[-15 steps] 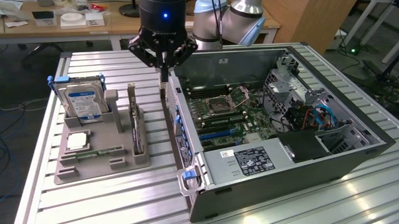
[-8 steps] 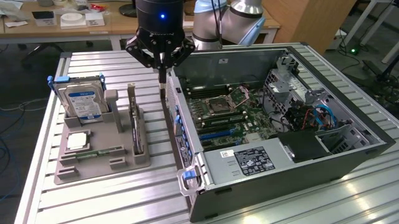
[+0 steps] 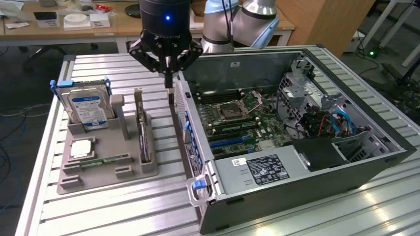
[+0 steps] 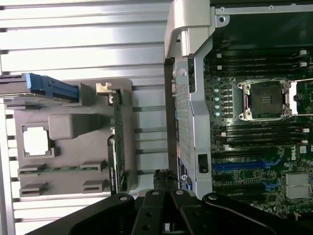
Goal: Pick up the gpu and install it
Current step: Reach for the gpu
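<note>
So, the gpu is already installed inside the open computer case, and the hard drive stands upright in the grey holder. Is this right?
Not fully. The gpu is not inside the computer case; it stands on its edge in the grey holder, as the exterior view shows. The hard drive does stand upright in that holder.
</note>
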Action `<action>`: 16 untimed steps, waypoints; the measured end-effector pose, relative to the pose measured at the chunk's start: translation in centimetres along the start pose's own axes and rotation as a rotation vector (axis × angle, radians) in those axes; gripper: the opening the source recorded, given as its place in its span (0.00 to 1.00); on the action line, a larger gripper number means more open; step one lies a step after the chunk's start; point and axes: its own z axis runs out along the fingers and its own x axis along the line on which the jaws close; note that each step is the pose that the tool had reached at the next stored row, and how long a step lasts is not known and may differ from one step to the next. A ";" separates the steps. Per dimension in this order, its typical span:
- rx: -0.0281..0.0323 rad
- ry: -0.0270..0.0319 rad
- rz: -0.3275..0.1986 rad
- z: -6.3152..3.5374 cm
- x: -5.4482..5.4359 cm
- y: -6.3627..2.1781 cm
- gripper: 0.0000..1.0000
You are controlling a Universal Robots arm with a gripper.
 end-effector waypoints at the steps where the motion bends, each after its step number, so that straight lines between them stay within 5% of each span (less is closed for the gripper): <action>1: 0.0000 0.0000 0.000 0.01 0.1 -0.02 0.11; 16: 0.0002 0.0015 0.000 0.12 0.8 -0.25 0.11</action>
